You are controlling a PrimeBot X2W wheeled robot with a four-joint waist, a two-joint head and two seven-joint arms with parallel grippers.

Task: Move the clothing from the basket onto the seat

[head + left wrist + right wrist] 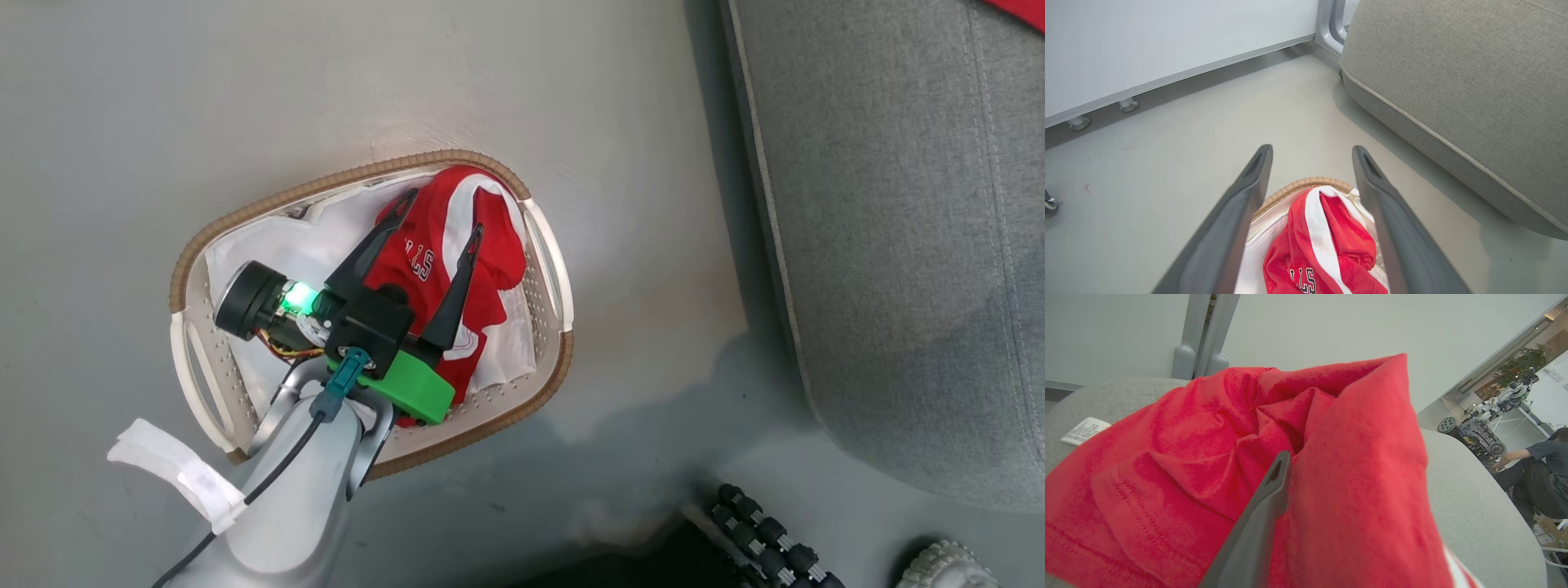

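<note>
1. Head view: the basket (371, 175) sits on the floor at centre left of the frame. The grey seat (898, 245) takes the right side, apart from the basket.
2. A red jersey (482, 245) with white stripes lies crumpled in the upper right half of the basket, on a white liner (269, 253).
3. My left gripper (441, 222) hovers over the jersey with its two fingers spread wide, holding nothing. In the left wrist view the jersey shows between them at bottom centre.
4. Right wrist view: a second piece of red cloth (1188, 457) is heaped on the seat across the middle of the frame, with a small white label (1084, 430) at the left edge.
5. One finger (1261, 522) of my right gripper (1308, 461) rises from the bottom centre against that cloth. Folds hide the other finger, so I cannot tell whether the gripper is open or gripping.
6. Handling, as I judge it: the jersey looks light, limp and not fragile. It should crush easily between my fingers, then sag and trail when lifted. A thin single layer could slip out.
7. The best hold looks like the raised, bunched ridge beside the white stripe, pinching several layers at once. I would keep my tips clear of the liner so it does not come up too, and lift high enough for the hanging end to pass the rim.
</note>
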